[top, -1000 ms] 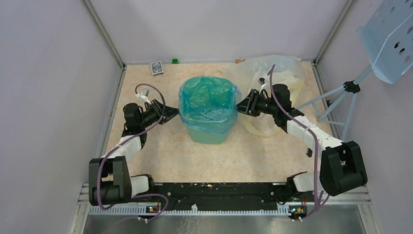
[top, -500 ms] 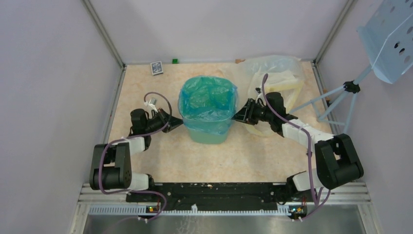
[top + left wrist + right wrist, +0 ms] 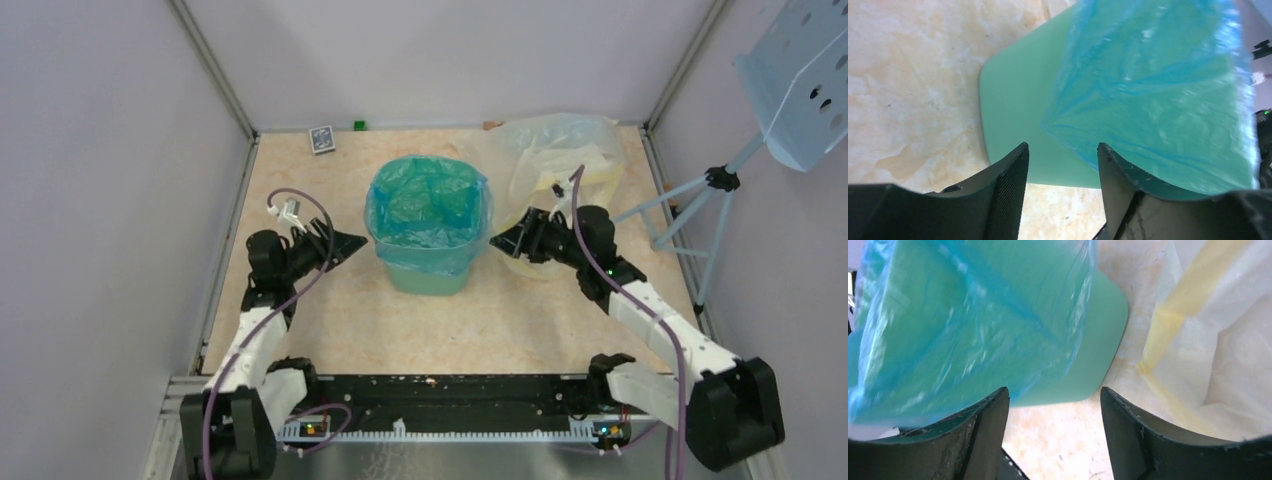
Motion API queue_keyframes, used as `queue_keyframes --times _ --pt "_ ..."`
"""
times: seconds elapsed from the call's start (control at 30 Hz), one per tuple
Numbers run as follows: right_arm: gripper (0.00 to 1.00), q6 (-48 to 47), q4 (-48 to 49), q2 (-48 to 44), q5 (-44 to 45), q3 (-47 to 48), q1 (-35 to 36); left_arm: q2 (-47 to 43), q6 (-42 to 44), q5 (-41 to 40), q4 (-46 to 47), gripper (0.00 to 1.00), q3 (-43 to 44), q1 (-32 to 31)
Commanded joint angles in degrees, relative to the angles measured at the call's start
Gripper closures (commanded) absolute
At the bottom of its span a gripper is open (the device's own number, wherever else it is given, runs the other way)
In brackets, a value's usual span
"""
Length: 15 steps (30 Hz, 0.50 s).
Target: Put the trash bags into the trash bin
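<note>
From above, the trash bin point(image 3: 430, 278) shows only its lower walls. The blue trash bag point(image 3: 428, 205) drapes over its rim and lines it, hiding its bottom, and in both wrist views bin and bag run off the picture's edges, the bag smeared in the right wrist's. Right of the bin, the clear yellow-banded bag point(image 3: 560, 150) is partly covered by the right arm point(image 3: 592, 238), its contents impossible to tell. Beyond the bin, a small dark card-like thing point(image 3: 321, 139) and a green speck point(image 3: 359, 125) are too small to name, and far to the bin's right a pale perforated panel point(image 3: 805, 80) is cut by the picture's corner.
</note>
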Motion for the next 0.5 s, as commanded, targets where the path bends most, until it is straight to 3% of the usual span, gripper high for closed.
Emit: queue_keyframes --times 0.0,0.07,0.13,0.3,0.47 --pt "0.31 -0.4 0.0 -11.6 2.3 -6.4 2.9 -9.9 0.7 -1.8 -12.0 0.34 0.2 0.2" --pt "0.19 1.2 1.6 -16.5 4.3 -9.3 6.4 -15.6 -1.1 -0.6 -13.9 0.15 -0.8 0.2" --pt "0.16 3.7 1.2 -20.4 10.4 -11.3 11.6 -20.9 -4.9 1.9 -11.5 0.02 -3.3 0.0" --pt "0.15 12.4 5.6 -24.3 30.6 -15.2 30.1 -32.1 -17.7 0.5 -8.8 0.01 -8.1 -0.6" --pt "0.15 19.4 15.5 -17.1 51.5 -15.0 46.1 -37.1 -24.4 -4.4 -9.0 0.01 -9.2 -3.2"
